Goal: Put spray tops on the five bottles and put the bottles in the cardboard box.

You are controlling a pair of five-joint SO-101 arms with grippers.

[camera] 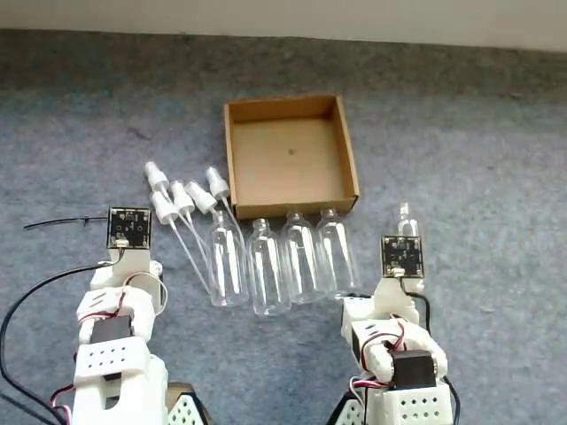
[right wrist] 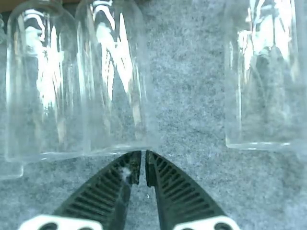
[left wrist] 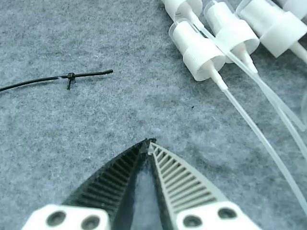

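Your left jaws are pinched shut on nothing above the worktop [camera: 496, 177], and the spray tops [left wrist: 199, 50] lie just ahead and to their right. Your right jaws are closed too, their tips just short of the bases of the bottles [right wrist: 115, 72]. A fifth bottle [right wrist: 261, 72] lies apart alongside, and the box [camera: 291, 150] sits beyond them.

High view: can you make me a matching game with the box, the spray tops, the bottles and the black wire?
Things:
1 cardboard box
2 spray tops
3 bottles
4 black wire

What fits:
a clear, see-through
b brown, open on top
c thin, lying on the carpet
d white, with long tubes

Pairs: 1-b, 2-d, 3-a, 4-c.
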